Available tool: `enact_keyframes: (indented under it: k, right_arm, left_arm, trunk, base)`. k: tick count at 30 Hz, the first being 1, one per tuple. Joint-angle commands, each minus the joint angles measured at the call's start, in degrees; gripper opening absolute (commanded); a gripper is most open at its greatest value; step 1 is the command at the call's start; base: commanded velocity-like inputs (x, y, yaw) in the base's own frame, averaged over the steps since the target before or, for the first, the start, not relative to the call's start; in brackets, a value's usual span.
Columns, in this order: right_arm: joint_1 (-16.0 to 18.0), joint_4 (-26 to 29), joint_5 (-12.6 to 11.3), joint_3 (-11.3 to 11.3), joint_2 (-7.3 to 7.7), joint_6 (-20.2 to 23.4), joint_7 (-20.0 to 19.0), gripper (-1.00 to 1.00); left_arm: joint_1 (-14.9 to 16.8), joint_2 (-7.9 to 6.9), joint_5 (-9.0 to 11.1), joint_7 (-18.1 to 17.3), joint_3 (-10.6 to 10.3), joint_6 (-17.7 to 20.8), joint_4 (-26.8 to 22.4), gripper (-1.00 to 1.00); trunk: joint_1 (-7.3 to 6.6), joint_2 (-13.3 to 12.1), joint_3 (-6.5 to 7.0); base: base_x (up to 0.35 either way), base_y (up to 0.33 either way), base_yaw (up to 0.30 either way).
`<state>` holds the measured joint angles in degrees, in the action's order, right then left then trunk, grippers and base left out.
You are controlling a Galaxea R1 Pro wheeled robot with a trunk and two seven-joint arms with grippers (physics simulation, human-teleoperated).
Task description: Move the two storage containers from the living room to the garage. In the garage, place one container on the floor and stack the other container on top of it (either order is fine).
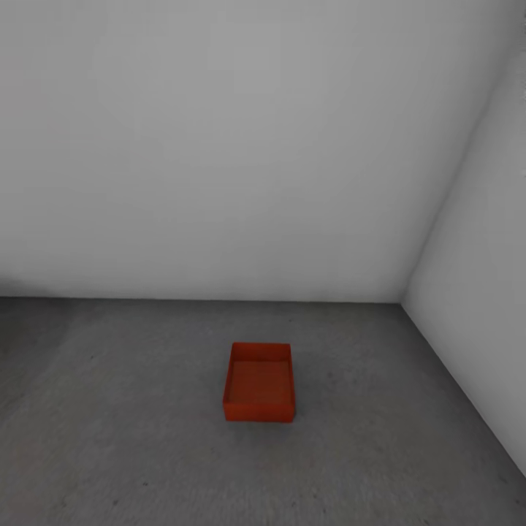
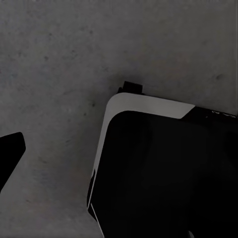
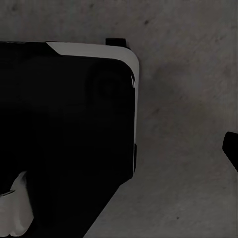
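Observation:
One orange-red storage container sits open side up on the garage's dark grey floor, a short way ahead of me in the head view and near the room's corner. It is empty, with nothing on top of it. In the left wrist view one dark fingertip pokes in over the bare floor, and in the right wrist view another dark fingertip shows at the edge. Nothing is between or against these fingers.
Plain white-grey walls meet in a corner at the right, close behind the container. Both wrist views look down past my black, white-trimmed base onto the concrete-like floor.

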<state>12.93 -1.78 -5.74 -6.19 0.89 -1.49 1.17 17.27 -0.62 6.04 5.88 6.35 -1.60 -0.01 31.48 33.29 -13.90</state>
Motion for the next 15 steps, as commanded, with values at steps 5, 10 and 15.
enact_keyframes:
  k: [5,10,15]
  right_arm:
    - [-1.8,-0.2,-0.4,-0.6,-0.18,-0.4,0.1,1.0]
    - [-2.9,-0.2,-0.4,-0.6,-0.23,-0.6,0.1,1.0]
    - [-3.0,-0.2,-0.4,-0.6,-0.2,-0.5,0.1,1.0]
  left_arm:
    - [0.0,0.0,0.5,0.0,0.3,-0.2,0.0,1.0]
    - [0.0,0.0,0.4,0.0,0.3,-0.2,0.0,1.0]
    - [0.0,-0.02,0.4,0.0,0.3,-0.2,0.0,1.0]
  trunk:
    - [0.02,0.1,0.38]
    - [0.02,0.1,0.85]
    - [0.02,0.1,1.31]
  base:
    - [0.0,0.0,0.0]
    - [0.0,0.0,0.0]
    - [0.0,0.0,0.0]
